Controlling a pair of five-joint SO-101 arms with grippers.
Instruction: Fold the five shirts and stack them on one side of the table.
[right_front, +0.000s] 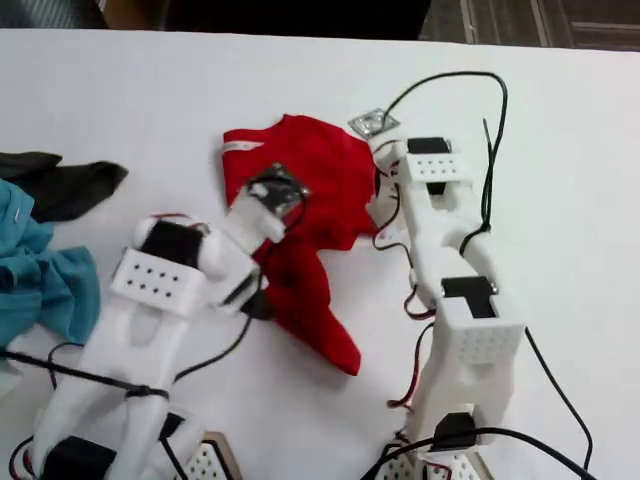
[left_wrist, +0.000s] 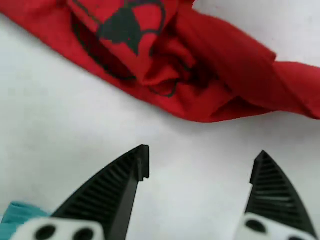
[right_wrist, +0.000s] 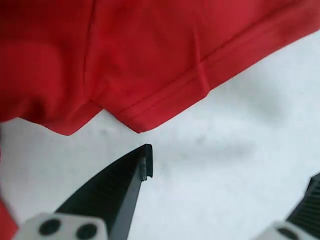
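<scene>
A crumpled red shirt with a black print lies in the middle of the white table. My left gripper hovers open over bare table just short of the red shirt, nothing between its fingers. On the opposite side, my right gripper is open above the table beside the hem of the red shirt. In the high view the left arm leans in from the shirt's left and the right arm from its right. A teal shirt and a dark grey shirt lie bunched at the left edge.
Cables loop around the right arm and trail across the table near both arm bases. Open table surface stretches along the far side and on the right.
</scene>
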